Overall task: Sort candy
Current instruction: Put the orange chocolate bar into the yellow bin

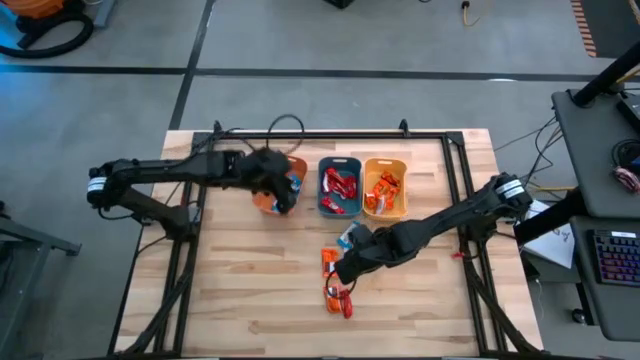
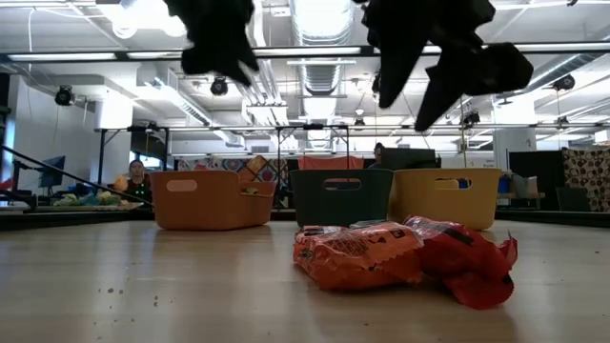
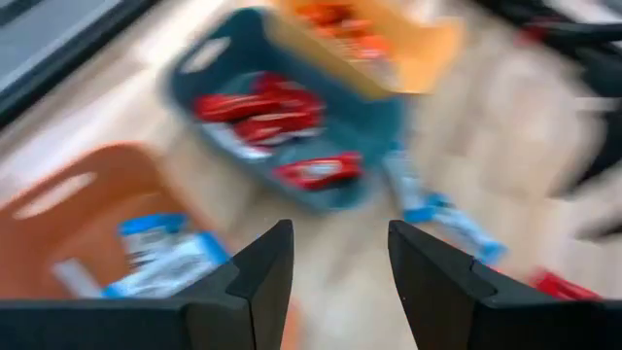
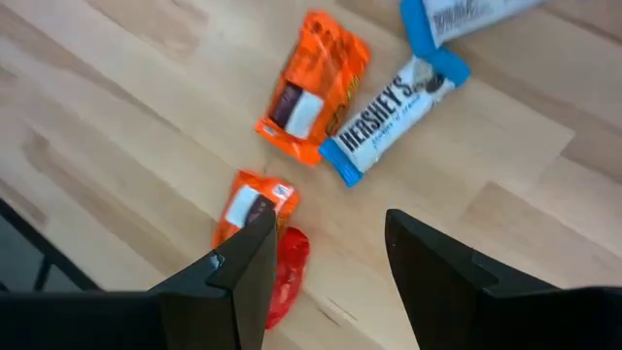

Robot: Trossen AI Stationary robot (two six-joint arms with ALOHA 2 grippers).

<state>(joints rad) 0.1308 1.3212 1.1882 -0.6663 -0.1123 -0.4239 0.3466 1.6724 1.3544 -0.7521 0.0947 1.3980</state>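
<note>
Below the right gripper [image 4: 326, 277], whose fingers hang apart and empty, loose candy [image 4: 313, 86] lies on the table [image 1: 250, 290]: orange, blue-and-white and red pieces close together. Over the orange bin [image 1: 293, 178], the left gripper [image 3: 340, 282] hovers spread and empty. Beside it stand the teal bin [image 1: 338, 187] and yellow-orange bin [image 1: 385, 187], holding sorted candy.

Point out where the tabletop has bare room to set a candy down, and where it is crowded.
Bare wood lies along the near edge of the wooden table, beside both side rails, and right of the yellow-orange plastic bin. It is crowded mid-table: loose wrapped candies under the open right gripper, and the orange bin below the open left gripper.
</note>
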